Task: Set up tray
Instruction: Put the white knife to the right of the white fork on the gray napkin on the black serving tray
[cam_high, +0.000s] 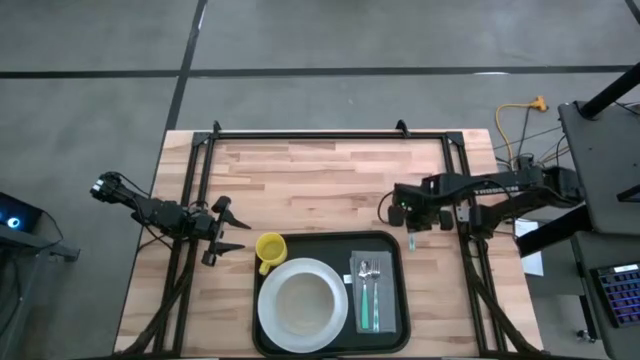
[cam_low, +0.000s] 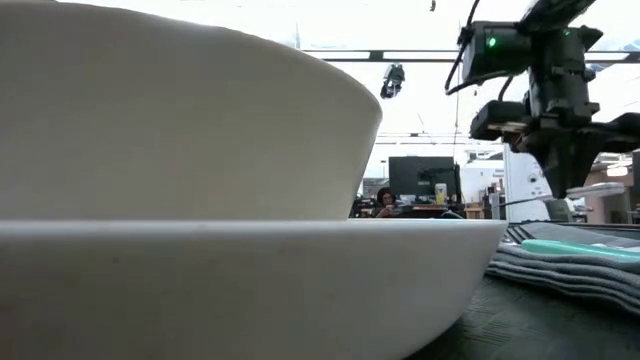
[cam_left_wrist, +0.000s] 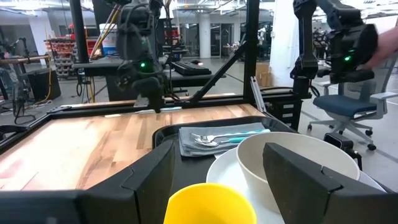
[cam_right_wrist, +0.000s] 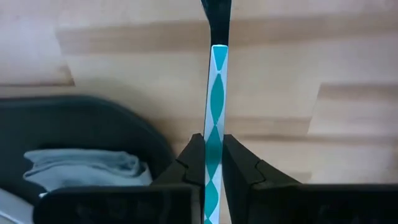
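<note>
Teal-and-white patterning marks the slim utensil handle (cam_right_wrist: 213, 118) pinched between the fingers of the right gripper (cam_right_wrist: 213, 163), which are closed narrowly on it. The right wrist view shows this best; its dark working end points away over bare wood, and whether it is a knife I cannot tell. From above, that right gripper (cam_high: 412, 228) hovers just beyond the far right corner of the tray (cam_high: 385, 242), which sits at the near middle of the table (cam_high: 320, 180).

On the tray lie a white plate (cam_high: 268, 318) carrying a white bowl (cam_high: 305, 303) and, to the right, a grey napkin (cam_high: 389, 290) with a spoon (cam_high: 364, 272) and a teal-handled piece. A yellow cup (cam_high: 270, 249) stands at the tray's far left corner.

Likely the step is laying this utensil beside the others: carry it nearer, turn it parallel to them, lower it onto the napkin, then release.

Wide apart stand the fingers of the left gripper (cam_high: 226, 231), waiting left of the cup. The low view shows mainly bowl and plate edges, with a distant person in the room.
</note>
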